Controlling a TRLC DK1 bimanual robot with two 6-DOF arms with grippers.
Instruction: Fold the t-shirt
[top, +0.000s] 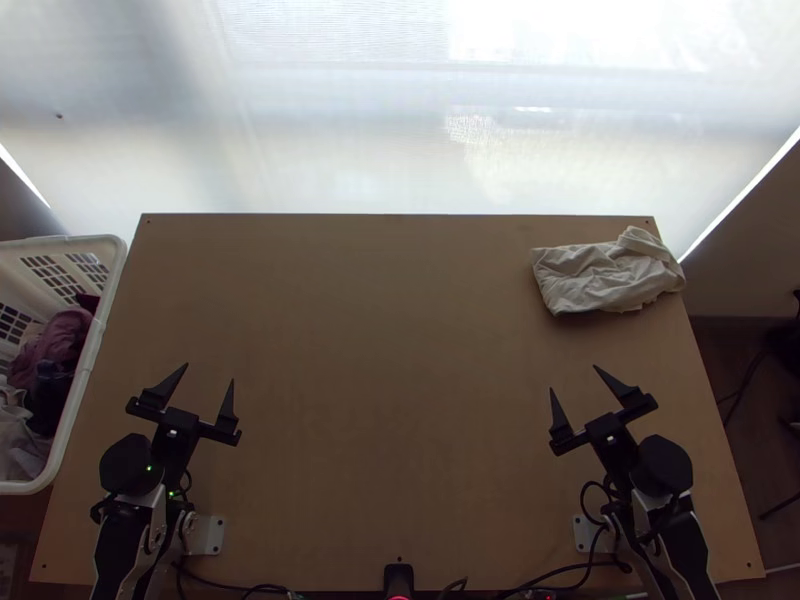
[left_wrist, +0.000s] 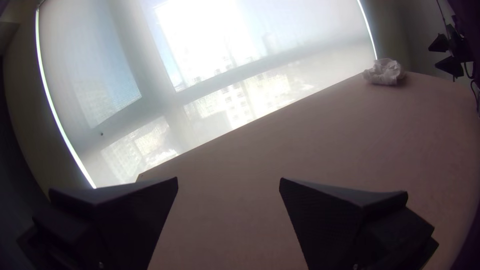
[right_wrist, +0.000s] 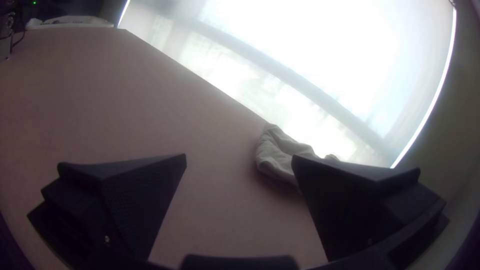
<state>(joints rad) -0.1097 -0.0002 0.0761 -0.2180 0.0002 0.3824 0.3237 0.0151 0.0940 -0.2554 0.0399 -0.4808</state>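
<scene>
A light beige cloth (top: 605, 274) lies bunched and wrinkled at the table's far right corner in the top view; it appears small in the left wrist view (left_wrist: 385, 72) and partly behind a finger in the right wrist view (right_wrist: 280, 154). My left gripper (top: 210, 375) is open near the table's left side, far from the cloth; its own view shows the wide gap (left_wrist: 229, 181). My right gripper (top: 576, 380) is open, with the cloth beyond it toward the far edge; in its wrist view the fingers stand apart (right_wrist: 239, 156), nothing between them.
A white laundry basket (top: 85, 350) with dark and pale clothes stands against the table's left side. The wooden table (top: 385, 350) has bare surface between the arms. Cables (top: 560, 570) run along its near edge. A bright screened window (top: 380, 110) rises behind the far edge.
</scene>
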